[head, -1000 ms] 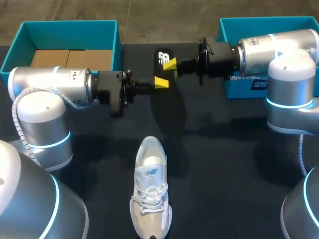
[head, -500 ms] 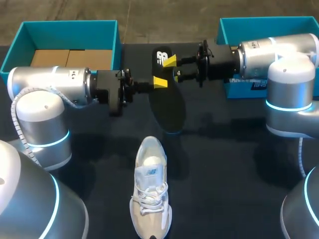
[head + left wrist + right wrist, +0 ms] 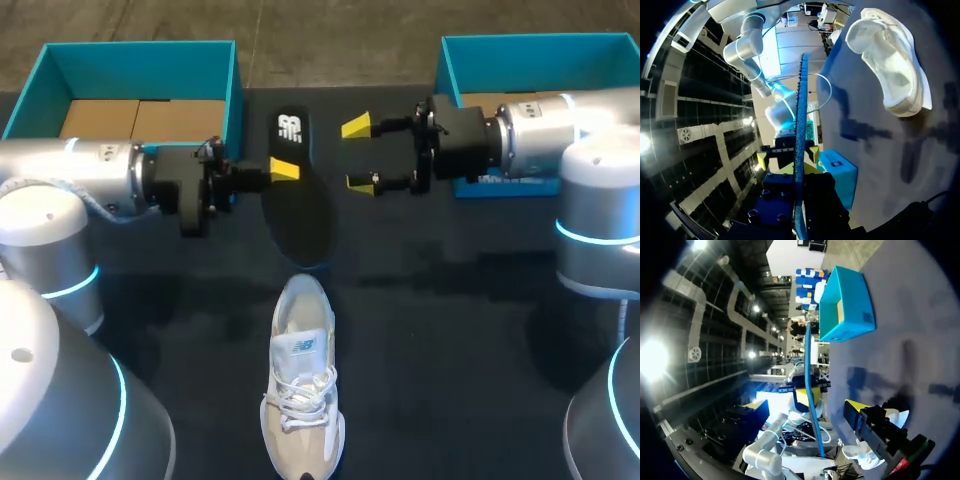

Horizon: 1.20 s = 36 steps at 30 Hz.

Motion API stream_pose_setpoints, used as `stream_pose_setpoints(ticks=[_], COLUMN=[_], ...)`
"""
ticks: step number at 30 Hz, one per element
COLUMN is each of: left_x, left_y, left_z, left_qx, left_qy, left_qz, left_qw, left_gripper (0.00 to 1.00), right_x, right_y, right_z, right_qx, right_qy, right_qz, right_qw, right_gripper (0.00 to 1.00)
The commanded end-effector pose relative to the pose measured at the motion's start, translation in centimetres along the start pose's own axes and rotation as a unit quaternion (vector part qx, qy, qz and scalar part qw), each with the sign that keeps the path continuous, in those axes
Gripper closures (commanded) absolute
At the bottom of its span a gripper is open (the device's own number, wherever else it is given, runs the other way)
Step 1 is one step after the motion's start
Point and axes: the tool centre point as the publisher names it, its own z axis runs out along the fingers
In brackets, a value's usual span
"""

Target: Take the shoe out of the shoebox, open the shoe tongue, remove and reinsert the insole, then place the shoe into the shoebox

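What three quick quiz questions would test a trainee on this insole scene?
1. True or false: the right jaws are shut on the black insole.
2. Which grips the insole: A) left jaws, B) right jaws, C) neither?
3. Fill in: the white shoe lies on the ___, outside both teal shoeboxes.
Key: 1 false, they stand open beside it; 2 A; 3 table.
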Motion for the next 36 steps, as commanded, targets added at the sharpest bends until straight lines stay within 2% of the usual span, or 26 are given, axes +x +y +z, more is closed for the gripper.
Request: stream_pose_setpoints(ticks=[1, 7, 11, 13, 18, 21, 22, 36], left_x=[0.0, 0.9, 1.2, 1.3, 1.4, 1.4, 1.2, 1.2], left_y=[-1.0, -1.8, -1.9, -2.0, -1.8, -2.0, -2.3, -2.3], left_z=[-2.1, -3.2, -3.9, -4.4, -5.6, -5.8, -5.8, -5.8], left_qx=[-0.012, -0.011, 0.006, 0.019, 0.038, 0.055, 0.069, 0.069], left_qy=[0.002, 0.005, -0.010, 0.002, 0.001, -0.012, -0.014, -0.014], left_qz=[-0.002, -0.033, -0.107, -0.153, -0.280, -0.394, -0.404, -0.404], left_qw=[1.000, 0.999, 0.994, 0.988, 0.959, 0.918, 0.912, 0.912], left_gripper=[1.00, 1.00, 1.00, 1.00, 1.00, 1.00, 1.00, 1.00], right_x=[-0.1, -0.1, -0.1, -0.1, -0.1, -0.1, -0.1, -0.1], right_y=[0.1, 0.1, 0.1, 0.1, 0.1, 0.1, 0.1, 0.1], right_z=[-0.2, -0.2, -0.2, -0.2, -0.2, -0.2, -0.2, -0.2], right_qx=[0.003, -0.004, -0.004, -0.004, -0.004, -0.004, -0.004, -0.004], right_qy=[-0.002, -0.001, -0.001, -0.001, -0.001, -0.001, -0.001, -0.001], right_qz=[0.001, 0.001, 0.001, 0.001, 0.001, 0.001, 0.001, 0.001], right_qw=[1.000, 1.000, 1.000, 1.000, 1.000, 1.000, 1.000, 1.000], right_gripper=[0.00, 0.00, 0.00, 0.00, 0.00, 0.00, 0.00, 0.00])
